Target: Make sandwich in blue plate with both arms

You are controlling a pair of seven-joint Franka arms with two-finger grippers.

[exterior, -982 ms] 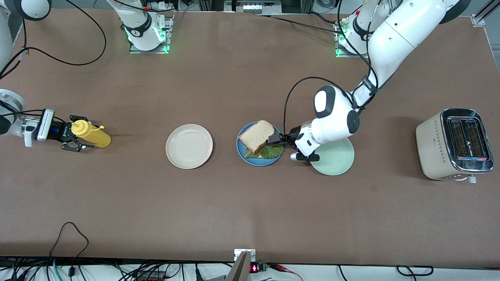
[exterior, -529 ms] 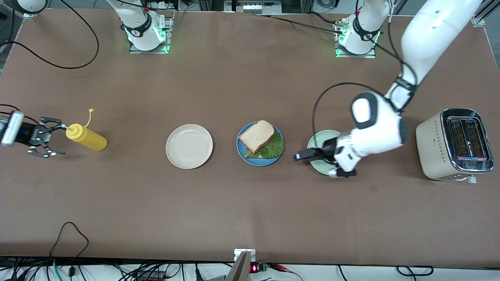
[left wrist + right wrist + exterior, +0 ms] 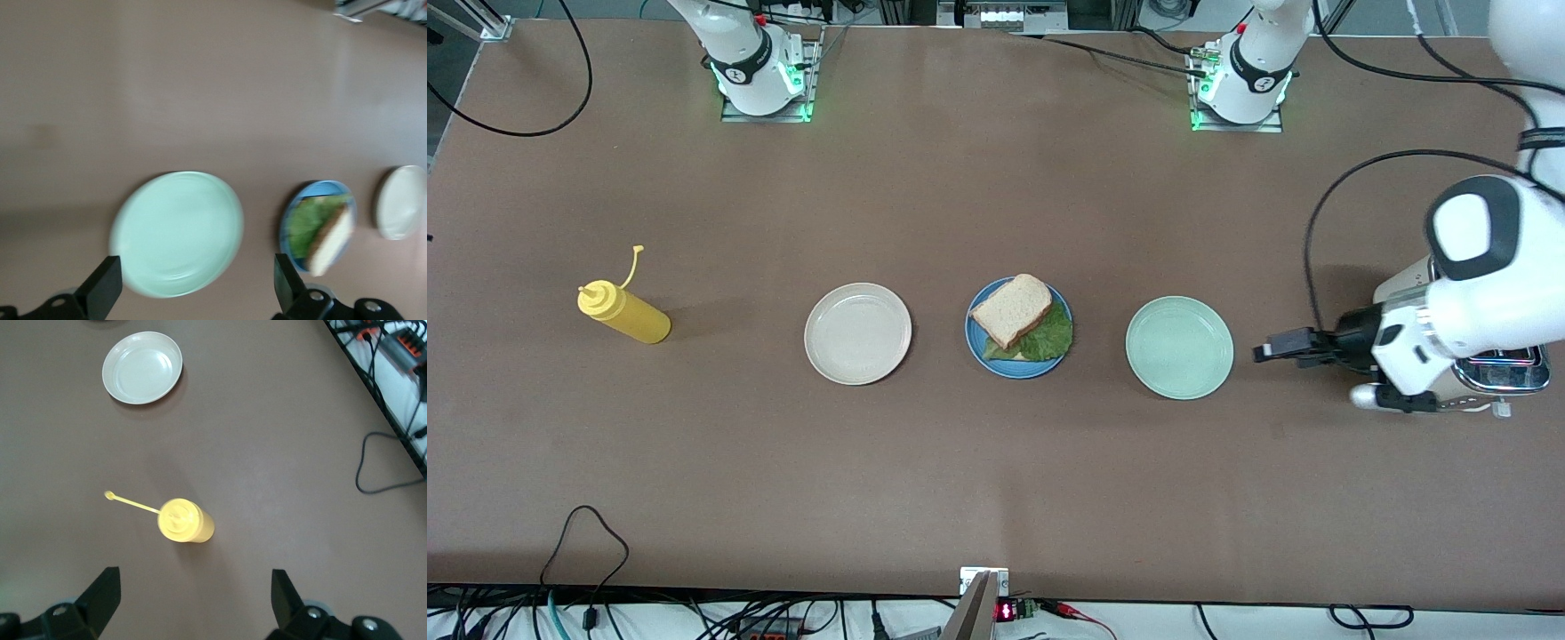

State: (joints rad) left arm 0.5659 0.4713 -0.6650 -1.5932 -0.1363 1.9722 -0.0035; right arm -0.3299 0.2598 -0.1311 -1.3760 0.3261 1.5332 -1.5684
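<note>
1. Sandwich (image 3: 1018, 317) first: we see it sitting in the blue plate (image 3: 978, 343), a bread slice (image 3: 1011, 308) on top and the ruffled lettuce leaf (image 3: 1047, 340) poking out on the side toward the left arm's end of the surface (image 3: 996, 480). From how it lies, we judge the stack built.
2. We judge it light, soft and loose: the bread would squash under a hard pinch, and the limp leaf could slide out. If we had to shift it, we would take hold across the crust edges with a gentle squeeze, or move the plate by its rim instead.
3. Beside the blue plate lie the cream-white plate (image 3: 857, 333), toward the right arm's end, and the mint-green plate (image 3: 1179, 348), toward the left arm's end; both hold nothing.
4. The left tool (image 3: 193, 290) hangs over bare surface between the mint-green plate and the toaster (image 3: 1494, 373), fingers (image 3: 100, 287) spread wide and holding nothing.
5. The right tool (image 3: 190, 603) has drawn up and away from the yellow squeeze bottle (image 3: 623, 313) near the right arm's end, its fingers (image 3: 100, 597) likewise apart and holding nothing.
</note>
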